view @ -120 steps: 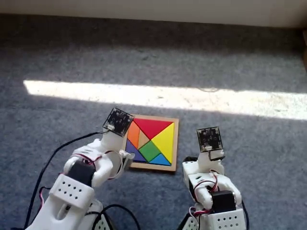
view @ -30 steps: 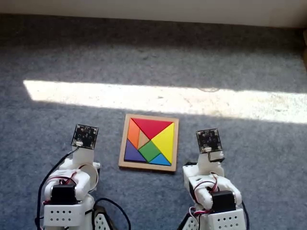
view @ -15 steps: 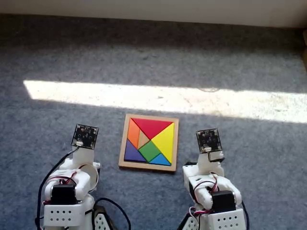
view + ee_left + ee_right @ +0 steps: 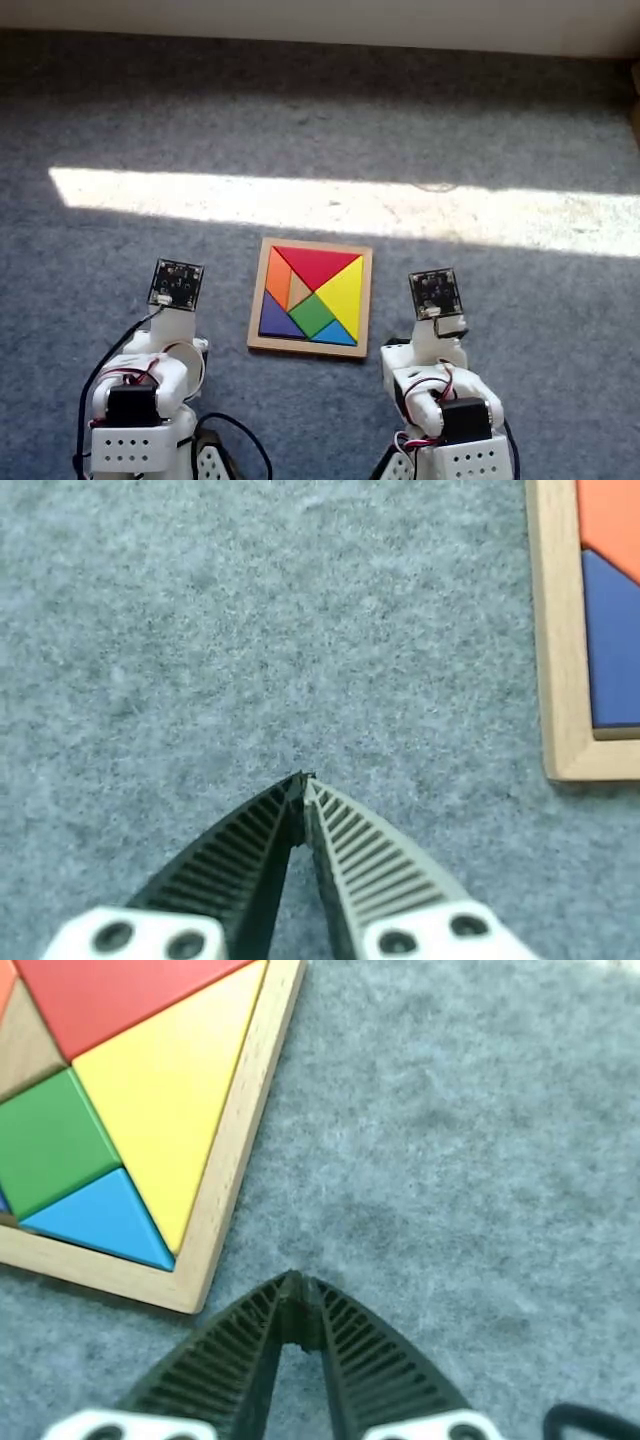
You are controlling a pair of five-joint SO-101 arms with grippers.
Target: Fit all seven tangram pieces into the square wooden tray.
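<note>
The gripper [image 4: 298, 1295] is hanging over grey carpet [image 4: 470, 1150], its ribbed fingers [image 4: 370, 1370] pressing together at the tips. The tray [image 4: 243, 1165] is lying just to its left, its near right corner closest and not touching. Inside, a yellow triangle [image 4: 165, 1105] is sitting along the right rim, with a red triangle [image 4: 110, 1000] beyond it, a green square [image 4: 50, 1140] to its left, a blue triangle [image 4: 95, 1218] filling the near corner, and a tan piece [image 4: 20, 1050] sitting between red and green. A black cable [image 4: 590, 1422] is curling nearby.
</note>
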